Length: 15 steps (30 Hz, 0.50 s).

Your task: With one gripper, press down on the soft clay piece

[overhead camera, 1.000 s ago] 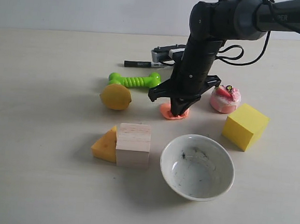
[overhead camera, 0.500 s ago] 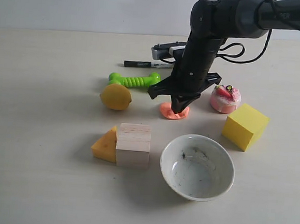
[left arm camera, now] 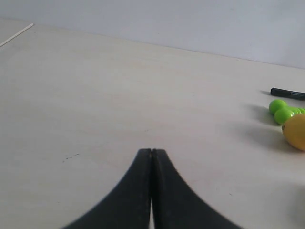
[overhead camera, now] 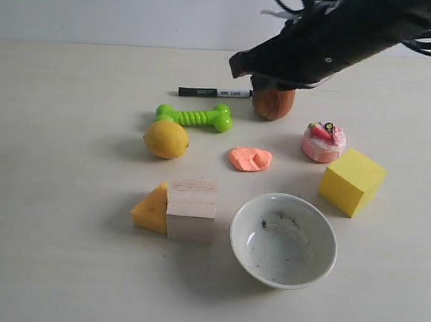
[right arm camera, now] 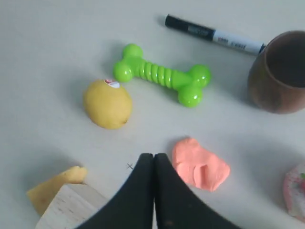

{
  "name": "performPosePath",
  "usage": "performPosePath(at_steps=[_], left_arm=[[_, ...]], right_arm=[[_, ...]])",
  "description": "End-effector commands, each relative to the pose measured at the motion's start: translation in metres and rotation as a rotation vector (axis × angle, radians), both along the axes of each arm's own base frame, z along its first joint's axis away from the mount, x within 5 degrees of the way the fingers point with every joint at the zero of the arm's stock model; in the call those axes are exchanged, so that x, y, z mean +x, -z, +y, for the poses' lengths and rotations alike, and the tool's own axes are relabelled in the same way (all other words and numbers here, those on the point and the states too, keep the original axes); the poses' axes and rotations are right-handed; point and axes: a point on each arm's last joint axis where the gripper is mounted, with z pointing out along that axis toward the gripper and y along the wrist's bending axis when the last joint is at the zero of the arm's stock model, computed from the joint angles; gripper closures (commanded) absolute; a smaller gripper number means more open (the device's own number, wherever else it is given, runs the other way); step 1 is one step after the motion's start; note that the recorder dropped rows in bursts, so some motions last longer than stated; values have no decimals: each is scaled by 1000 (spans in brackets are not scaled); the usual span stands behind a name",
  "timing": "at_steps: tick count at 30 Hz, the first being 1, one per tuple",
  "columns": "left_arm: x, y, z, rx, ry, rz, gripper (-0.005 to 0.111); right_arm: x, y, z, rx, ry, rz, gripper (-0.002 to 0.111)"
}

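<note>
I cannot read a single word or number here. The nearest thing to text is on the marker (right arm camera: 214, 34) lying on the surface (right arm camera: 57, 43). Its black barrel carries a line of pale print and its white band a line of grey print. Both are too small and soft to make out in my right wrist view, and in the exterior view they are only a light smudge. The lemon (right arm camera: 107, 104) wears a little sticker (right arm camera: 112, 83) on its skin at one end, red and white — any lettering on it is too small to tell.
</note>
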Motion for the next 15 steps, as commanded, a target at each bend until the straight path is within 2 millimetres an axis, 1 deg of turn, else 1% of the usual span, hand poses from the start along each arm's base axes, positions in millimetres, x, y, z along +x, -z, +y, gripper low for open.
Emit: performPosePath(at_steps=[1, 2, 3, 4, 5, 6, 7, 10, 11, 13, 14, 15], left_arm=[[0, -3, 0, -6, -2, -25, 107], [0, -3, 0, -6, -2, -25, 107], [0, -3, 0, -6, -2, -25, 107], [0, -3, 0, -6, -2, -25, 107], [0, -3, 0, -6, -2, -25, 107], [0, -3, 0, -6, -2, -25, 107], [0, -3, 0, -6, -2, -25, 107], [0, -3, 0, -6, -2, -25, 107], [0, -3, 0, -6, -2, -25, 107], [0, -3, 0, -6, -2, -25, 107], [0, -3, 0, -6, -2, -25, 107], [0, -3, 0, -6, -2, -25, 107]], right_arm=[[-31, -35, -17, 62, 13, -128, 108], [-37, -43, -19, 78, 11, -130, 108], [-45, -60, -23, 105, 14, -182, 108], [-48, -67, -25, 119, 19, -209, 108], [-55, -81, -29, 137, 21, -263, 108], [-58, -87, -31, 148, 26, -289, 108], [-63, -97, -34, 163, 32, -342, 108], [-74, -118, -44, 129, 12, -485, 108], [-81, -126, -50, 97, 9, -535, 108], [-88, -135, -60, 82, 62, -563, 108], [-93, -141, -73, 60, 128, -577, 108], [-95, -143, -81, 58, 171, -574, 108]])
